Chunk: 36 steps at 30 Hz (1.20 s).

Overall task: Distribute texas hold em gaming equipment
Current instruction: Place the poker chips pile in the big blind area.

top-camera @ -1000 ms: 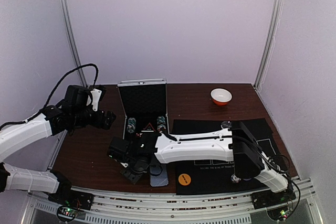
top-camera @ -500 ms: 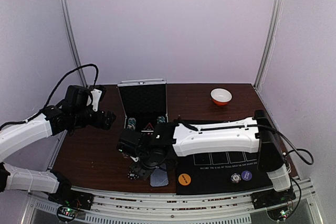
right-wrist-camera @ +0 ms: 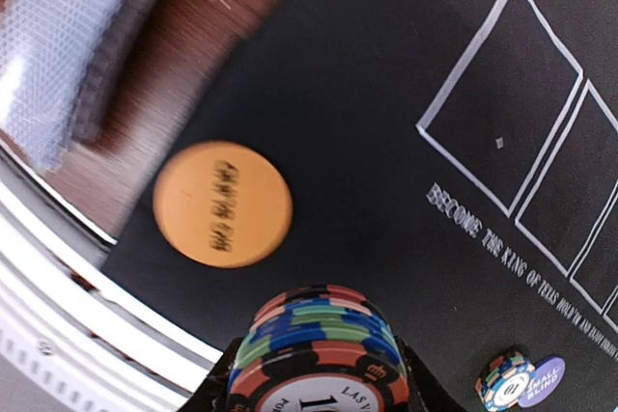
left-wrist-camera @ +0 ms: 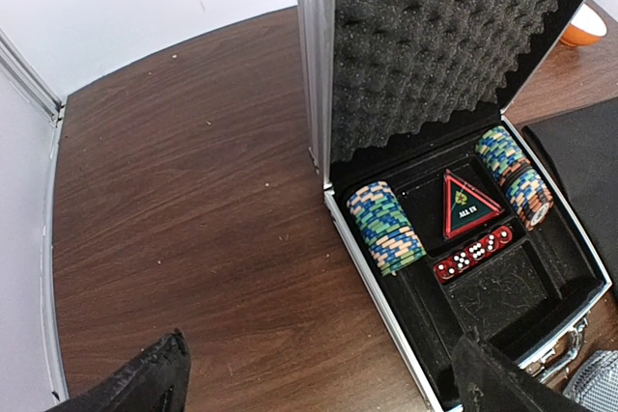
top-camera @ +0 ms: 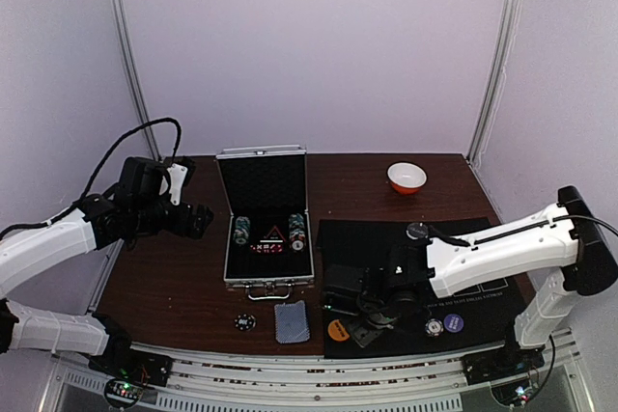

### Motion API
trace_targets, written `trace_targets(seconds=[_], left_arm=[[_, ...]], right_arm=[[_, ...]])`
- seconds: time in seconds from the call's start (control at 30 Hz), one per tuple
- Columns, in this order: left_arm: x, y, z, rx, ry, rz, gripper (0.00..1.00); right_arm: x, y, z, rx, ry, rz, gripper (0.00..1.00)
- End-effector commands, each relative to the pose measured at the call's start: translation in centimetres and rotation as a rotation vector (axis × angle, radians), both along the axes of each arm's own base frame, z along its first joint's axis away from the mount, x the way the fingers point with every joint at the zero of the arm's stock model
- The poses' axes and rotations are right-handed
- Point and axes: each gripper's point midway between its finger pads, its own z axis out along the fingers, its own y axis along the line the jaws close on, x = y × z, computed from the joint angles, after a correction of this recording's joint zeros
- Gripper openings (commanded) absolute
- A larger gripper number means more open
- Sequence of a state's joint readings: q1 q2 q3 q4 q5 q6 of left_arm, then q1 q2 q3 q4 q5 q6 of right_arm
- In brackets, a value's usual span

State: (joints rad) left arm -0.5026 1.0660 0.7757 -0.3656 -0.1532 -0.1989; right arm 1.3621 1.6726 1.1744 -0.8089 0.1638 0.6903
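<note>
wood table (top-camera: 164, 277), black mat (top-camera: 348, 238) bearing orange disc (top-camera: 337, 329), lilac walls (top-camera: 319, 45).

Open aluminium case (top-camera: 263, 185), white-orange bowl (top-camera: 407, 178)

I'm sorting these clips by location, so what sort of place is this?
Likely a robot lab test cell staged for poker: plain pale walls with metal posts, two arms at a wooden table, a black poker mat.

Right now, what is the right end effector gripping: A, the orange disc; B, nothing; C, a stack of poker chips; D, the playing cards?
C: the right end effector is closed on a stack of striped poker chips, while the orange disc lies free on the black mat.
</note>
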Motion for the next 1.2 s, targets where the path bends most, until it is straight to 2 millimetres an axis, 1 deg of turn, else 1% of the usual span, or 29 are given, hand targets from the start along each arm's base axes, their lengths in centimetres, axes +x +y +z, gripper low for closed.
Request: trace_targets(seconds=[0.0,0.13,0.27,0.37,0.43,0.53,0.73,0.93,1.1,1.17], left_arm=[[0.6,-0.2,0.6,-0.011,-0.038,-0.008,0.98],[0.6,-0.2,0.5,-0.007,-0.036,-0.006,0.98],[0.6,-0.2,0.5,-0.007,-0.034,-0.006,0.98],[0.6,-0.2,0.5,-0.006,-0.035,-0.005,0.98],[0.6,-0.2,0.5,-0.006,-0.035,-0.005,0.98],[0.6,-0.2,0.5,-0.006,-0.034,-0.005,0.98],[0.6,-0.2,0.4,-0.005,-0.033,-0.007,0.98],[0.6,-0.2,0.5,-0.006,-0.034,-0.007,0.98],[0.6,-0.3,0.4,-0.009,-0.03,-0.011,0.98],[0.6,-0.3,0.4,-0.009,-0.029,-0.01,0.98]], right_arm=[[-0.5,-1.3,-0.8,0.04,0.004,-0.101,0.0],[-1.1,-1.8,-2.0,0.017,0.017,-0.095,0.0],[-1.8,-0.5,-2.8,0.051,0.041,-0.055,0.0],[-1.8,0.3,-3.3,0.055,0.039,-0.035,0.0],[-1.8,0.5,-3.9,0.043,0.044,-0.022,0.0],[-1.9,-0.2,-4.9,-0.002,0.052,-0.019,0.0],[-2.2,-1.1,-5.0,-0.005,0.063,-0.033,0.0],[-2.5,-1.7,-5.8,-0.034,0.073,-0.03,0.0],[-2.5,-1.7,-5.7,-0.037,0.075,-0.02,0.0],[-2.5,-1.7,-6.0,-0.046,0.077,-0.015,0.0]])
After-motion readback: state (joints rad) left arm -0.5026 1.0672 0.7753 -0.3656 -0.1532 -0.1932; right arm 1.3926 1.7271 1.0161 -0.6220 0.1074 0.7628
